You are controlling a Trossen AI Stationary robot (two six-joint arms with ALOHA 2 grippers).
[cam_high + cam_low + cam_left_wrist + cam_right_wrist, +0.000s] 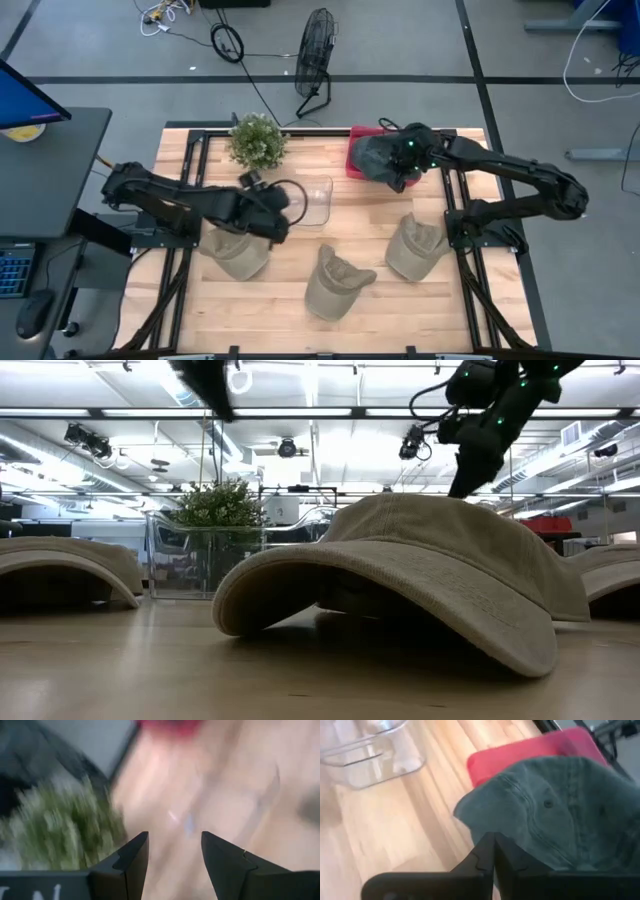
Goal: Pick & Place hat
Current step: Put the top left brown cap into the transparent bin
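My right jaws are pinched shut on the dark green hat, gripping it at the brim edge. In the high view that hat hangs over the red tray at the far right of the wood surface, touching or just above it, can't tell which.

My left jaws stand apart, holding nothing. Left arm sits over the left side of the surface, just beside the clear plastic bin and above one tan hat. The left wrist view is motion-smeared; the potted plant, pale wood and a bit of the red tray show.

Three tan hats lie on the surface: the left one, a middle one near the front, and a right one. The potted plant stands at the far edge, left of the bin.

In the low view the middle tan hat fills the foreground, lying flat.
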